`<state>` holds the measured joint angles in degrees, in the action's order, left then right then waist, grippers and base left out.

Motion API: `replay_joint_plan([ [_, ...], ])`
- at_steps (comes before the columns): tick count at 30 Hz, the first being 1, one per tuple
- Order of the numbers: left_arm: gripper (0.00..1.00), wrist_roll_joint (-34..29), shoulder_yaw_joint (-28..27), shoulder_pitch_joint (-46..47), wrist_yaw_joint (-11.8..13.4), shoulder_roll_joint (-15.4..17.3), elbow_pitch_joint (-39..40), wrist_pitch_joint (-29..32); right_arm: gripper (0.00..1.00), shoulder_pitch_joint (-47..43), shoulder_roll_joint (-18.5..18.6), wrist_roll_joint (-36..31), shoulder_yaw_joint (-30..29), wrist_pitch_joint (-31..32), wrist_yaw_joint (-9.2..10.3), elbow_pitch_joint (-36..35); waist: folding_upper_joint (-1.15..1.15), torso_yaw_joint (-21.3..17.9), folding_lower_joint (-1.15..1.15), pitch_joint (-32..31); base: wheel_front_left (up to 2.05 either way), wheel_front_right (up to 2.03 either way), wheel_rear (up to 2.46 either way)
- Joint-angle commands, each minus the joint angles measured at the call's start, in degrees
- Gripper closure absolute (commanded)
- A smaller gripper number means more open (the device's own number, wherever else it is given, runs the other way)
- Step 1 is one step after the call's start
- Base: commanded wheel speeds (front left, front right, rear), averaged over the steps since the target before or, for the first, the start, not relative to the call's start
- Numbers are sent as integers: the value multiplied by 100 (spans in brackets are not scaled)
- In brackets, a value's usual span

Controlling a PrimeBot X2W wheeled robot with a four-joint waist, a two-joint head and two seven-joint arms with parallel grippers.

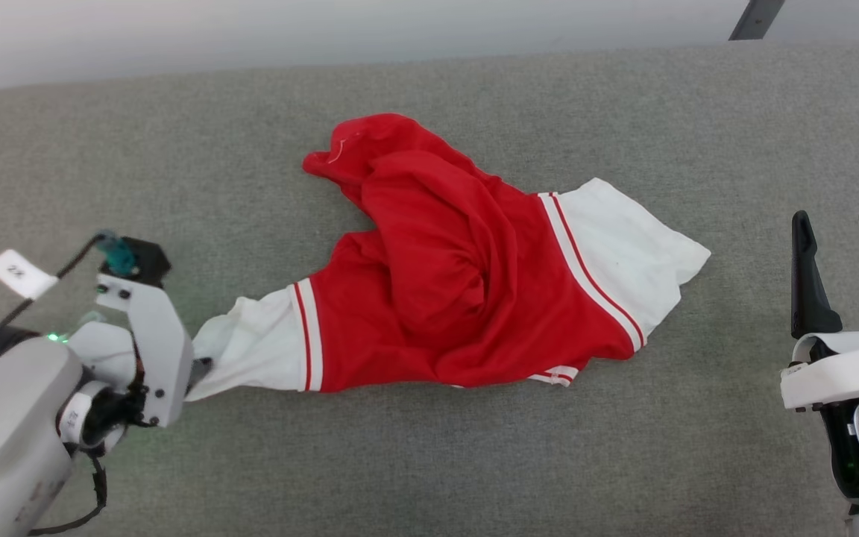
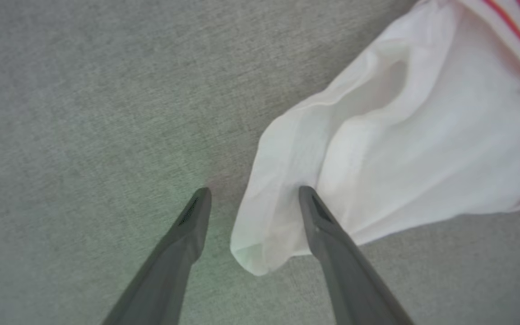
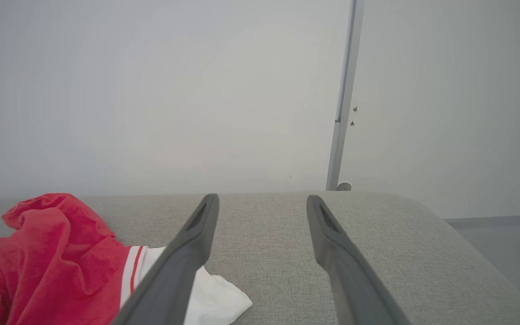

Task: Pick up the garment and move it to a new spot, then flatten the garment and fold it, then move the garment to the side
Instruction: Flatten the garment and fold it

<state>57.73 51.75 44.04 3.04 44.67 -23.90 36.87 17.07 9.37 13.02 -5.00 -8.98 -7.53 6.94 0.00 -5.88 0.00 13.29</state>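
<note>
Right now the garment [image 1: 467, 291] lies crumpled on the grey upholstered surface [image 1: 176, 186], its red body bunched into a ridge at the middle and one white sleeve spread to each side. You can expect it to handle as light, limp cloth: it will sag, drag and fold over itself wherever it is not held, and a pinch on a single layer may slip or lift only that layer. The bunched red middle is a poor place to grip, since you cannot tell which layers you would catch. Better holds are the sleeves or the shoulder seams beside the striped trim, one on each side, so the body can hang and open out. At the garment's near sleeve [image 2: 400, 149] your left gripper [image 2: 254, 191] stands wide open and holds nothing; one finger lies over the cuff, the other over bare surface, with the cuff edge between them, and whether they touch the cloth cannot be told. Well clear of the garment's far sleeve [image 1: 623, 246], your right gripper [image 1: 834, 224] is also spread fully and empty, pointing past the sleeve tip toward the pale wall [image 3: 151, 90] behind the garment.
</note>
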Motion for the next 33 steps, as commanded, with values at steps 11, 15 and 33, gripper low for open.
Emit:
replay_joint_plan([
  [11,0,408,-45,-197,-251,-502,-1055,-28,0,-37,50,-44,3,51,9,-49,0,-65,0,22,0,0,0],
  [15,62,704,-41,-307,-197,-700,-1364,376,0,-41,38,-64,8,78,9,-82,0,-53,0,26,0,0,0],
  [33,100,1080,-612,158,-86,-736,-1480,91,0,95,94,-126,19,179,9,-161,0,27,0,13,0,0,0],
])
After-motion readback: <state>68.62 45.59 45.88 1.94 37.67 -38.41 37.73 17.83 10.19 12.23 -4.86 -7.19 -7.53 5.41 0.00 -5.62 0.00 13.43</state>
